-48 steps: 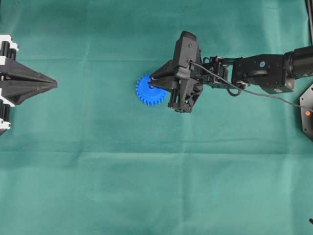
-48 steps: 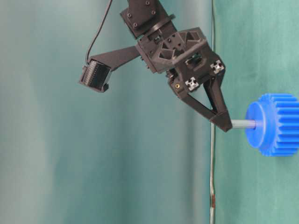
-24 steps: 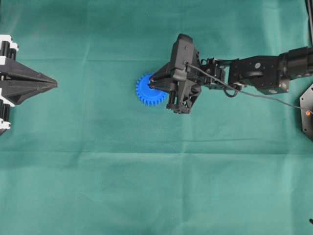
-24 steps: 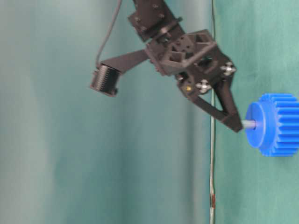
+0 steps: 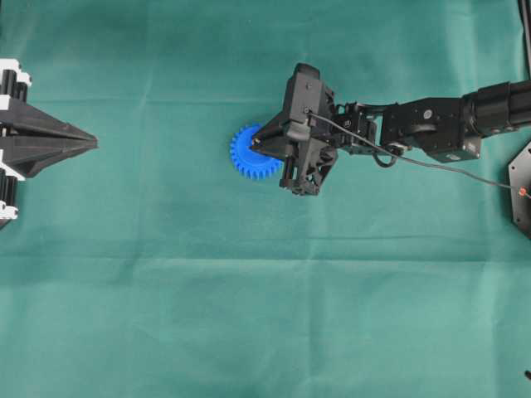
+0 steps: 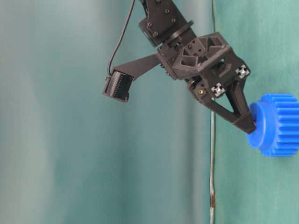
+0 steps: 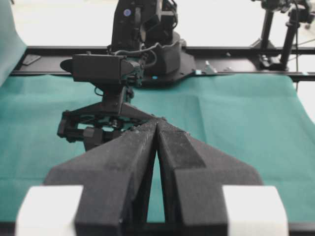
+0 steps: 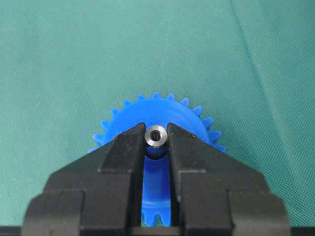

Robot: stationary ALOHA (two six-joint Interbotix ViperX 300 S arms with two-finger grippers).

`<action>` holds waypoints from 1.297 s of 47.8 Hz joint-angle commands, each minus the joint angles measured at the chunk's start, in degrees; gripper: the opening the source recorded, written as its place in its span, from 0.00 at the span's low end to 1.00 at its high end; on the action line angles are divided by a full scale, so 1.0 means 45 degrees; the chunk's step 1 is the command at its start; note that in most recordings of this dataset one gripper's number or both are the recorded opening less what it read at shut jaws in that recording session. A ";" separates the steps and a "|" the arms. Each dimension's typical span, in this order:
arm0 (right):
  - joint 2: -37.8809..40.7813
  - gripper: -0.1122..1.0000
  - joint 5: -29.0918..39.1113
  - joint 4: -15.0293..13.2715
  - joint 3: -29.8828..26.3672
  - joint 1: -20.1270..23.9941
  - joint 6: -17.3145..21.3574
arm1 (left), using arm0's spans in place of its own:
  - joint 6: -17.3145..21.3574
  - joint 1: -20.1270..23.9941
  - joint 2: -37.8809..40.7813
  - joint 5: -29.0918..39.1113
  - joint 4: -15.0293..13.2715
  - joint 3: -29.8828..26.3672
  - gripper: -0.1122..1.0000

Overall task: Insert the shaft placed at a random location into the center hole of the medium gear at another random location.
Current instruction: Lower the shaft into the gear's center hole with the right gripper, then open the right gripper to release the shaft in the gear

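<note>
The blue medium gear [image 5: 247, 155] lies flat on the green cloth, a little left of the middle. My right gripper [image 5: 256, 142] stands over its raised face, shut on the silver shaft [image 8: 156, 135], whose ringed top end shows between the black fingertips [image 8: 131, 142]. From table level the right gripper [image 6: 250, 127] touches the gear [image 6: 276, 124], and no length of shaft shows between them. The center hole is hidden under the shaft and fingers. My left gripper [image 5: 90, 143] rests shut at the left edge, far from the gear; its tips [image 7: 156, 123] meet.
The right arm [image 5: 431, 124] reaches in from the right with a cable looping beside it. A black mount [image 5: 521, 186] sits at the right edge. In the left wrist view the right arm's base [image 7: 147, 29] stands at the cloth's far edge.
The right gripper has come down onto the gear. The stretch of shaft seen between fingertips and gear has gone into the gear. The left gripper has not moved.
</note>
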 commanded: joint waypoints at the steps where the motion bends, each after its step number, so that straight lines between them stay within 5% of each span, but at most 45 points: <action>1: -0.0195 0.22 -0.0137 0.0059 -0.0234 0.0039 -0.0059 | 0.0000 0.0020 0.0078 -0.0098 0.0020 -0.0293 0.12; 16: -0.0195 0.26 0.0000 0.0059 -0.0254 0.0059 -0.0039 | 0.0000 0.0020 0.0078 -0.0098 0.0020 -0.0293 0.12; 27: -0.0195 0.82 0.0000 0.0059 -0.0273 0.0098 -0.0020 | 0.0000 0.0020 0.0078 -0.0078 0.0020 -0.0293 0.12; 31: -0.0215 0.95 0.0020 0.0059 -0.0273 0.0098 -0.0020 | -0.0020 0.0000 0.0078 -0.0078 0.0020 -0.0293 0.12; 62: -0.1973 0.90 0.0820 -0.0098 -0.0195 0.0078 -0.0195 | 0.0000 0.0000 0.0059 -0.0078 0.0039 -0.0312 0.12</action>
